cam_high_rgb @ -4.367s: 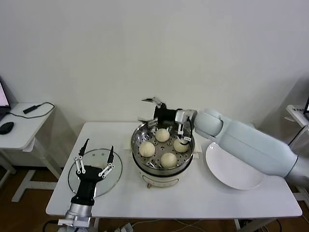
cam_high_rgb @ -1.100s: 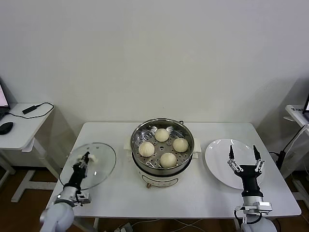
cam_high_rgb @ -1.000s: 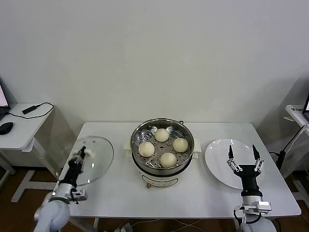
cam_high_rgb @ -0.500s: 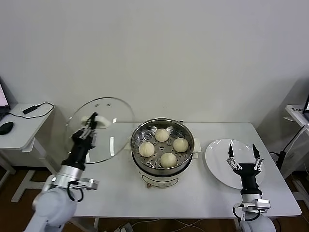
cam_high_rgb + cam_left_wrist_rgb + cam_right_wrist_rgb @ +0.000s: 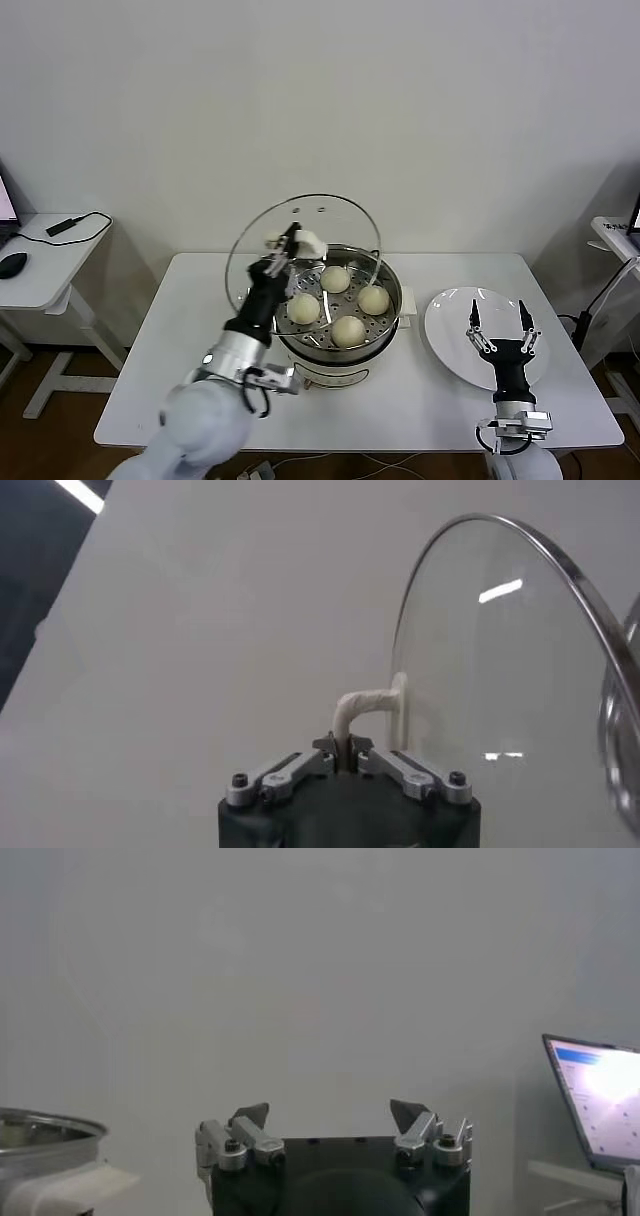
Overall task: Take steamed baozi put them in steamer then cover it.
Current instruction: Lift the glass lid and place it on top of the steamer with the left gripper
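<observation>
Left claw (image 5: 283, 245): pinching lid (image 5: 330, 225) handle, lid tilted, ready for the pot (image 5: 385, 310).
Right claw (image 5: 497, 324): spread, parked over plate (image 5: 450, 340).

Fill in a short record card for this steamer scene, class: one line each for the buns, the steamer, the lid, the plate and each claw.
baozi: four baozi on the perforated tray
steamer: steamer mid-table, uncovered
cover: cover held tilted in the air above the steamer's left rim
plate: white plate to the steamer's right, holding nothing
left claw: left claw shut on the cover's handle
right claw: right claw open, near the plate's front
</observation>
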`<state>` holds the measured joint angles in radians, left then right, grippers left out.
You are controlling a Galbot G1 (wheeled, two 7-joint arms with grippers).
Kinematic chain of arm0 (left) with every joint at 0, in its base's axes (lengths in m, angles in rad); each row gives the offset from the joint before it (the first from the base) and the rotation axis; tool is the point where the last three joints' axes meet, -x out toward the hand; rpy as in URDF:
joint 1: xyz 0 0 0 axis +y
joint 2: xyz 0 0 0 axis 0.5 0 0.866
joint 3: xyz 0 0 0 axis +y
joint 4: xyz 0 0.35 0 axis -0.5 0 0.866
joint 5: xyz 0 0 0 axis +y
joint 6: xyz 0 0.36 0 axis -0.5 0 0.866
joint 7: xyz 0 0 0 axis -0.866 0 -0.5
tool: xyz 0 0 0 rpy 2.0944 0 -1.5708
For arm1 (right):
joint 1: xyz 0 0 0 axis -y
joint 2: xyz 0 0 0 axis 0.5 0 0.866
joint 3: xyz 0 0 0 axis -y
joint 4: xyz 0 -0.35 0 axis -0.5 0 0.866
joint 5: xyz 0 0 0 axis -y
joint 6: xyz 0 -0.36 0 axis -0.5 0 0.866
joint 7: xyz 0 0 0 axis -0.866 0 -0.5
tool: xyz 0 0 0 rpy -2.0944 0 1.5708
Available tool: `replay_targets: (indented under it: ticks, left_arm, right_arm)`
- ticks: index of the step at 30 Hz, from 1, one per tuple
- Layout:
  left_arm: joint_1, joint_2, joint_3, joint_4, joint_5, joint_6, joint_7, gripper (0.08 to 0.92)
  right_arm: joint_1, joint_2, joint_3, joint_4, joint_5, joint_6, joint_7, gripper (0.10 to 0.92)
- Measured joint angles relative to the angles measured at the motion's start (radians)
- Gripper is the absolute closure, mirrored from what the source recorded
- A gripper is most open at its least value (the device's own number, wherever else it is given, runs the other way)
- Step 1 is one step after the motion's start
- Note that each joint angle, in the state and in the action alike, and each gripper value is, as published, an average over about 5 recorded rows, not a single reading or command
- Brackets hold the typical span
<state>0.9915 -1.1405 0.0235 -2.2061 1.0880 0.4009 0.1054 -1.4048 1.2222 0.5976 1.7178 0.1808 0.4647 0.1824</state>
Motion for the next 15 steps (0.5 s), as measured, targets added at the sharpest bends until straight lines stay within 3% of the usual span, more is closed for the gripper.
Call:
replay_targets:
  ticks: [7, 15]
  left_arm:
    - [-0.077, -0.070, 0.100, 0.077, 0.133, 0.056, 0.116, 0.815]
    - [-0.101, -0.154, 0.160, 0.167, 0.231, 0.090, 0.169, 0.815]
  right_arm:
    - [0.006, 0.014, -0.001, -0.015, -0.006, 0.005, -0.002, 0.203]
    - [0.006, 0.016, 0.004, -0.029, -0.008, 0.010, -0.002, 0.203]
